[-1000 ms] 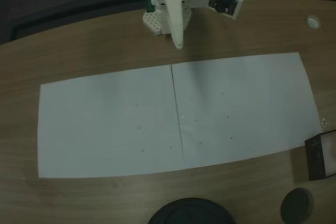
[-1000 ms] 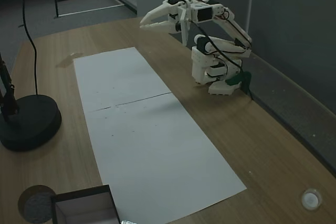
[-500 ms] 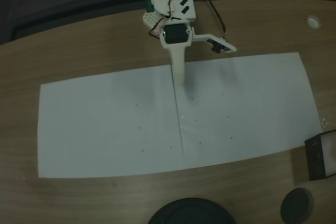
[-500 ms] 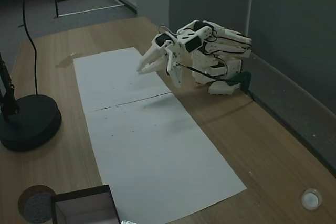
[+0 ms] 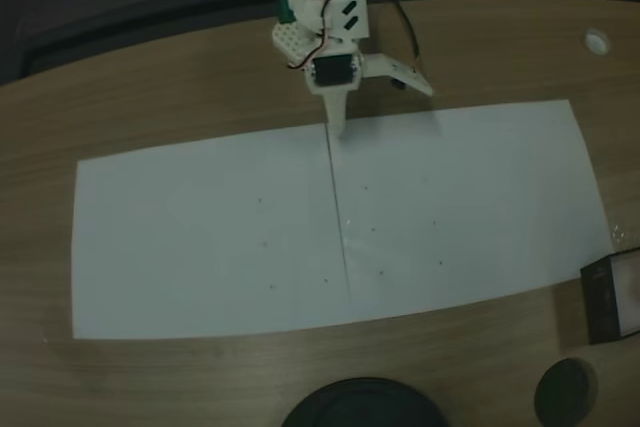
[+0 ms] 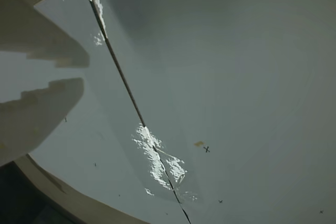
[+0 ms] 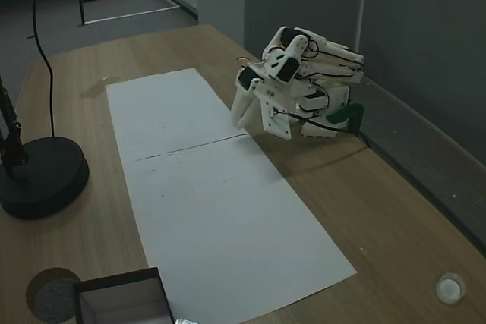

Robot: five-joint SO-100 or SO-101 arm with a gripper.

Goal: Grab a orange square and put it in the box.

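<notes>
Tool [image 5: 338, 129] | hanging upper centre, tip aiming at paper seam [image 5: 340, 227], fingers barely parted, gripping nothing | box [image 5: 612, 299] sitting right edge | orange square: I am not spotting it.

small pen-drawn x marks on white paper [image 6: 252, 77], no readable text

White paper [image 5: 450, 207], black disc [image 7: 42, 176] on table.
</notes>
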